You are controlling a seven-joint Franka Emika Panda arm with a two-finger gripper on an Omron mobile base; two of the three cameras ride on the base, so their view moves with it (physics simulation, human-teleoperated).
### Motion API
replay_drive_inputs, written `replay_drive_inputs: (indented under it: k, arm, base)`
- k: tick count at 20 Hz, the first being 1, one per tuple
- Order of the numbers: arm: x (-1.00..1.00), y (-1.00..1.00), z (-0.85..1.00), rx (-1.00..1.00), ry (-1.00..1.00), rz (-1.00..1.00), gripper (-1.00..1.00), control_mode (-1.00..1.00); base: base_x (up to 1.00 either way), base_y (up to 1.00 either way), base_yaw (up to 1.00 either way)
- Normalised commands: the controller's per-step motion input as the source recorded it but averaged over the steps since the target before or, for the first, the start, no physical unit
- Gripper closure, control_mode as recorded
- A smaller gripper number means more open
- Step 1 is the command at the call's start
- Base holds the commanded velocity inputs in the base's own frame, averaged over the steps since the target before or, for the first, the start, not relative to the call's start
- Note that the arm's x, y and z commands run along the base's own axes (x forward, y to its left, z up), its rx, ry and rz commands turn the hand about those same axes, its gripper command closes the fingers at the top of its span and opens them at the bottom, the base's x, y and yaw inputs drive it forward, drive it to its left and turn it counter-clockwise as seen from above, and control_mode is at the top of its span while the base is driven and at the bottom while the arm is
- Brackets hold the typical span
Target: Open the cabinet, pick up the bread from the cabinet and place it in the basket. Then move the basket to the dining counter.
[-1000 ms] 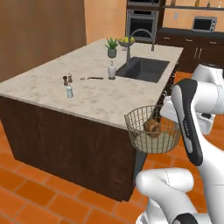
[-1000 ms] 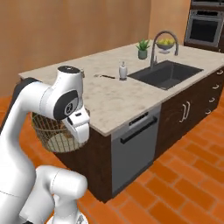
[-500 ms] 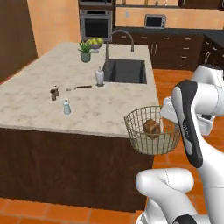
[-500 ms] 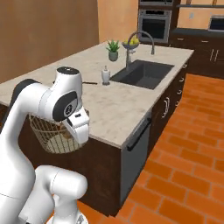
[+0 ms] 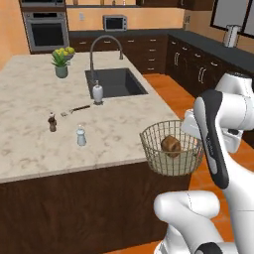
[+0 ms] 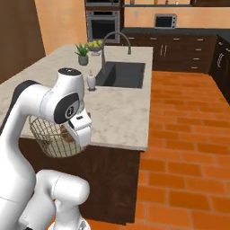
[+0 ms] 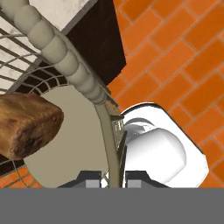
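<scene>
The dining tabletop (image 5: 34, 134) was the largest thing in sight, a beige marbled slab on a dark wood base, stretching across the left base view and running up the middle of the right base view (image 6: 117, 117). Around it lay an orange brick floor (image 6: 188, 148). A dark sink (image 5: 114, 83) was set into the stone, with an arched steel faucet (image 5: 101, 47) rising at its left edge. Against the far wall stood a built-in oven (image 5: 45, 30) and a small microwave (image 5: 114, 22) on a dark counter.

The basket (image 5: 171, 149), a round bowl of tan wire mesh, hung in the air just off the near corner of the tabletop, over the floor and clear of the stone. In the right base view it (image 6: 51, 137) showed beside the arm, partly behind the hand. The claw (image 7: 113, 177) was clenched on the basket's wall, with a thin wire strand pinched between its two dark tips in the hand view.

The bread (image 5: 170, 145), a rough golden-brown lump, rested inside the basket on its pale bottom; the hand view showed it (image 7: 26, 127) close up at the left.

On the stone stood a potted plant (image 5: 61, 62) near the far side, a white soap dispenser (image 5: 97, 92) beside the sink, and three small shakers, one pale (image 5: 81, 136) and two dark (image 5: 52, 122), well apart from the basket.
</scene>
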Motion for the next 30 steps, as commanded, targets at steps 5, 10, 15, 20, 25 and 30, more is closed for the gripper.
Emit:
replay_drive_inputs:
  k: [5,10,15,20,25,30]
  arm:
    - [0.00,0.00,0.00,0.00,0.00,0.00,1.00,1.00]
    - [0.00,0.00,0.00,0.00,0.00,0.00,1.00,1.00]
    - [0.00,0.00,0.00,0.00,0.00,0.00,1.00,1.00]
    - [0.00,0.00,0.00,0.00,0.00,0.00,1.00,1.00]
    - [0.09,0.00,-0.01,0.00,0.00,0.00,1.00,-1.00]
    - [0.80,0.00,-0.15,0.00,0.00,0.00,1.00,-1.00]
  base:
    - [0.42,0.83,-0.24]
    - [0.50,0.47,0.04]
    - [0.37,0.03,0.01]
    - [0.59,0.00,0.00]
    - [0.40,0.00,0.00]
    - [0.00,0.00,0.00]
